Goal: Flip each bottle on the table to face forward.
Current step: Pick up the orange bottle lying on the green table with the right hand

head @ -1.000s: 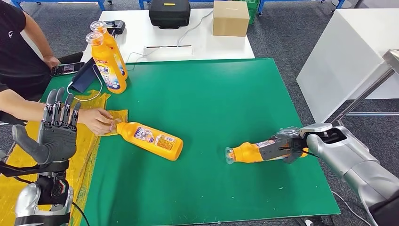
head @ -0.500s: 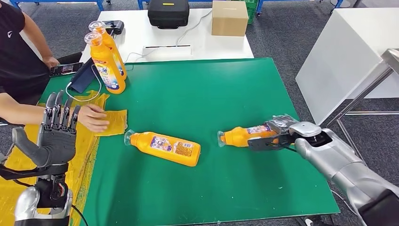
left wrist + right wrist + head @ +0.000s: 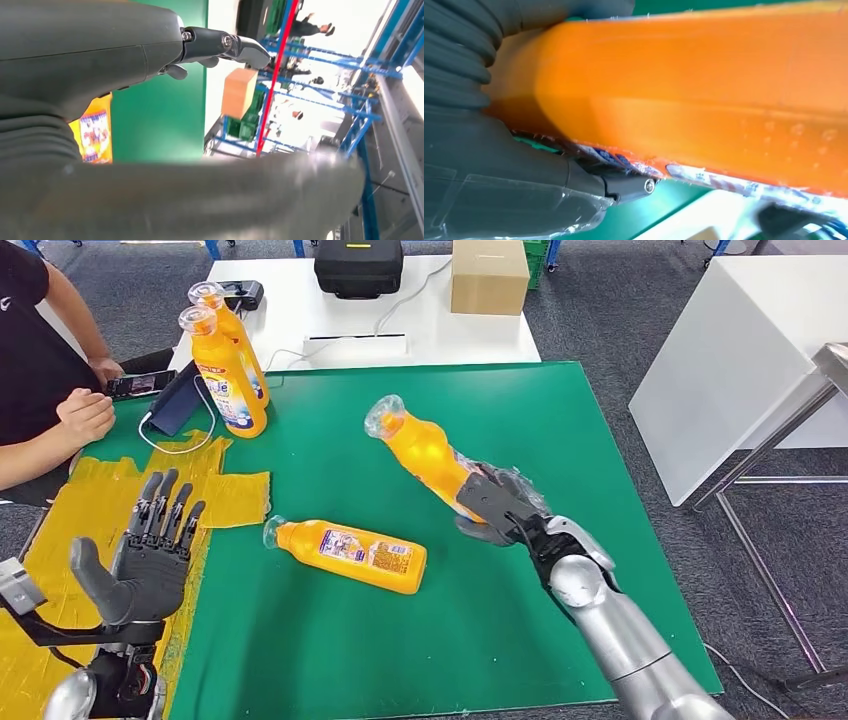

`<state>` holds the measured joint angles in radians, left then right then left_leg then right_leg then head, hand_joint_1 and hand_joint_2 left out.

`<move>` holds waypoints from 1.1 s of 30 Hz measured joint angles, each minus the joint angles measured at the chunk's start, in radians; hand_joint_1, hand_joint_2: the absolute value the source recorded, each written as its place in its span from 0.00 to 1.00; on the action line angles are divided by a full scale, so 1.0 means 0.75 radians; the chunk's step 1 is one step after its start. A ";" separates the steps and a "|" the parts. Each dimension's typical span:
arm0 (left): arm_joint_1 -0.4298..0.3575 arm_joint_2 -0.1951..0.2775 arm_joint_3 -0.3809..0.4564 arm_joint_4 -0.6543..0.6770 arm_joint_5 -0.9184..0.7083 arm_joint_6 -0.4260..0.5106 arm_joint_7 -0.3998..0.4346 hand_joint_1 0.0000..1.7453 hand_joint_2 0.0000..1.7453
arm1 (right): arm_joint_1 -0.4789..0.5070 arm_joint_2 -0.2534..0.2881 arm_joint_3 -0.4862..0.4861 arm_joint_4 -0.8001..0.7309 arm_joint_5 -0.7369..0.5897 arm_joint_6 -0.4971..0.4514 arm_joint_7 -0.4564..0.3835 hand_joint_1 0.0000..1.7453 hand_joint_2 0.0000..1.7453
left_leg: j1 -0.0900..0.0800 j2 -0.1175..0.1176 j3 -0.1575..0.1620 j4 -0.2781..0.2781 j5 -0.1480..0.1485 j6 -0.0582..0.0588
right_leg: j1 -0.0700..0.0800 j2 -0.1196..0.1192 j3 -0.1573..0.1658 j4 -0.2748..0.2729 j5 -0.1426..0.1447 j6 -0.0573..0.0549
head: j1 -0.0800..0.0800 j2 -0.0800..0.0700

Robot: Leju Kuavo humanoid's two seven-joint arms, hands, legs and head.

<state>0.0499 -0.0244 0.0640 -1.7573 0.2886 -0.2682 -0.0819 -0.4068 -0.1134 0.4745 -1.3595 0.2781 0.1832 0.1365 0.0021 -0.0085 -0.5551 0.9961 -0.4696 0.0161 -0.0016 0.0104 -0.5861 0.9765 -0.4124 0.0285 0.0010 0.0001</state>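
Head view: your left hand hovers spread and holding nothing over the yellow cloth. Just beyond it, the lying bottle stretches across the green mat, cap toward that hand, so it's the nearer arm. Farther in, your right hand grips the raised bottle by its base, cap tilted up and away.
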 joint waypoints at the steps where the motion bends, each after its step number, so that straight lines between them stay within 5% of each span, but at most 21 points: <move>1: -0.008 -0.010 -0.022 -0.001 -0.012 0.010 0.005 0.00 1.00 | 0.008 0.040 0.004 -0.015 -0.007 -0.005 -0.003 1.00 1.00 | 0.000 0.001 0.000 0.000 0.000 0.000 | 0.000 0.000 0.000 0.000 0.000 0.000 | 0.000 0.000; 6: -0.038 -0.056 -0.160 -0.016 -0.069 0.068 0.007 0.00 1.00 | 0.033 0.221 0.094 -0.046 -0.012 -0.072 -0.026 1.00 1.00 | 0.000 0.000 0.000 0.000 0.000 0.000 | 0.000 0.000 0.000 0.000 0.000 0.000 | 0.000 0.000; 11: -0.052 -0.077 -0.249 -0.035 -0.077 0.088 0.008 0.00 1.00 | 0.017 0.289 0.201 -0.051 -0.069 -0.072 -0.044 1.00 1.00 | 0.000 0.000 -0.001 0.000 0.000 0.000 | 0.000 0.000 -0.001 0.000 0.000 0.000 | 0.000 0.000; 25: -0.056 -0.084 -0.308 -0.065 -0.083 0.069 -0.001 0.00 1.00 | -0.037 0.327 0.482 -0.051 -0.119 -0.011 -0.049 1.00 1.00 | 0.000 -0.001 -0.001 0.000 0.000 0.000 | 0.000 0.000 -0.001 0.000 0.000 0.000 | 0.000 0.000; 33: -0.054 -0.084 -0.310 -0.074 -0.111 0.059 -0.012 0.00 1.00 | -0.065 0.317 0.537 -0.051 -0.142 -0.005 -0.045 1.00 1.00 | 0.000 0.000 -0.001 0.000 0.000 0.000 | 0.000 0.000 -0.001 0.000 0.000 0.000 | 0.000 0.000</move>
<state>0.0092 -0.0874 -0.1684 -1.8125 0.2053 -0.2239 -0.0910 -0.4558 0.1246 0.8769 -1.3973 0.1716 0.1797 0.1026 0.0022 -0.0088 -0.5560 0.9961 -0.4695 0.0160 -0.0016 0.0105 -0.5871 0.9767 -0.4124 0.0285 0.0011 0.0000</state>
